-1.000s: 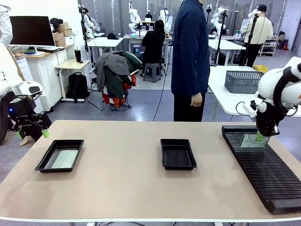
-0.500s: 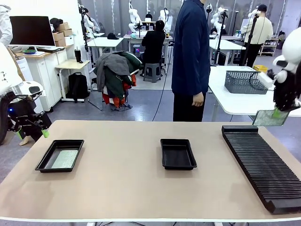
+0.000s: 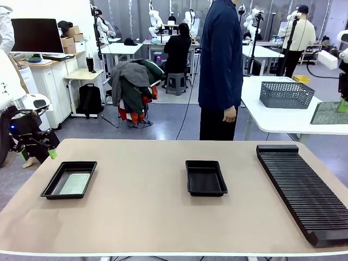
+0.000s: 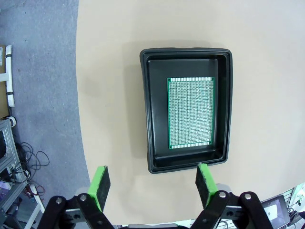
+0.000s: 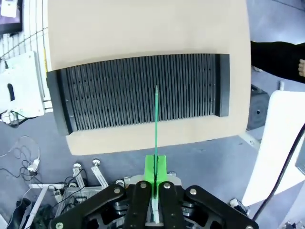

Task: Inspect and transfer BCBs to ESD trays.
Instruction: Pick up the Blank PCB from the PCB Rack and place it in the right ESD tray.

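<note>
I had the right gripper [image 5: 155, 164] clamped on a thin green BCB [image 5: 156, 119], high at far right, well above the rack [image 5: 119, 90]. My left gripper [image 4: 151, 180] hung jaws apart over the left tray [image 4: 147, 109], another BCB [image 4: 190, 113] flat inside.

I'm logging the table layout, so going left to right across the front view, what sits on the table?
ESD tray holding a BCB → empty ESD tray → long black slotted rack.
</note>
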`<act>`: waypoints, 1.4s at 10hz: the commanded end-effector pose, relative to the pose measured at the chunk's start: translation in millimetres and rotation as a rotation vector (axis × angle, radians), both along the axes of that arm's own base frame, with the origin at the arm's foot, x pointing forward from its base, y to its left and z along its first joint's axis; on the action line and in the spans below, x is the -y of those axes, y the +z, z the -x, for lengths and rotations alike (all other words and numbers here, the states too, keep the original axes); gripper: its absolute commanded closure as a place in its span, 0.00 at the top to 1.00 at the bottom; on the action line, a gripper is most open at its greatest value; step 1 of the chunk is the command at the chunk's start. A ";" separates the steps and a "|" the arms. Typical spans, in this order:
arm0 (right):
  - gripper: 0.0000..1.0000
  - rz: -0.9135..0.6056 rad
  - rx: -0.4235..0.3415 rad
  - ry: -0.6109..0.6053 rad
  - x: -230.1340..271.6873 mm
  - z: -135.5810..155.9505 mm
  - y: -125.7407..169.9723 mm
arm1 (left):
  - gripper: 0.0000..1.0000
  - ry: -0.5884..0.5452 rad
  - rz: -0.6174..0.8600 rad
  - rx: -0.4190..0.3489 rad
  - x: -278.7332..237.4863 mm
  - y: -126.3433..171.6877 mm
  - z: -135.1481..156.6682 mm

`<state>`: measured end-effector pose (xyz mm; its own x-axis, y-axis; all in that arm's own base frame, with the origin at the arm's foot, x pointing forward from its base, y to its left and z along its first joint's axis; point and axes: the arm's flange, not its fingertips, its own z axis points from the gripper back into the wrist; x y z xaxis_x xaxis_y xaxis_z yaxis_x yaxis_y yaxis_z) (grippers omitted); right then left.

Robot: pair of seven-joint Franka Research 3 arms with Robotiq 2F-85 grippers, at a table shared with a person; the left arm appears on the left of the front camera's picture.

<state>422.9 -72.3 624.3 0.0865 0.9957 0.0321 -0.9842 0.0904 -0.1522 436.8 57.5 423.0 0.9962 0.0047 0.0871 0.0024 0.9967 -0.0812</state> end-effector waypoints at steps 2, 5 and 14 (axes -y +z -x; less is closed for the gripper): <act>0.02 0.011 -0.013 -0.028 1.4 6.1 21.2 | 0.96 -0.015 0.012 0.002 -1.2 -1.1 -0.5; 0.02 0.008 -0.005 -0.030 3.0 10.3 29.7 | 0.96 -0.015 0.012 0.002 -1.2 -1.1 -0.5; 0.02 -0.082 0.005 -0.087 3.7 0.7 24.0 | 0.96 -0.015 0.012 0.002 -1.2 -1.1 -0.5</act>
<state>415.9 -78.2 649.5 0.1137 0.9918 0.0588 -0.9800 0.1217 -0.1577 436.8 57.5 423.0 0.9962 0.0047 0.0872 0.0024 0.9967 -0.0812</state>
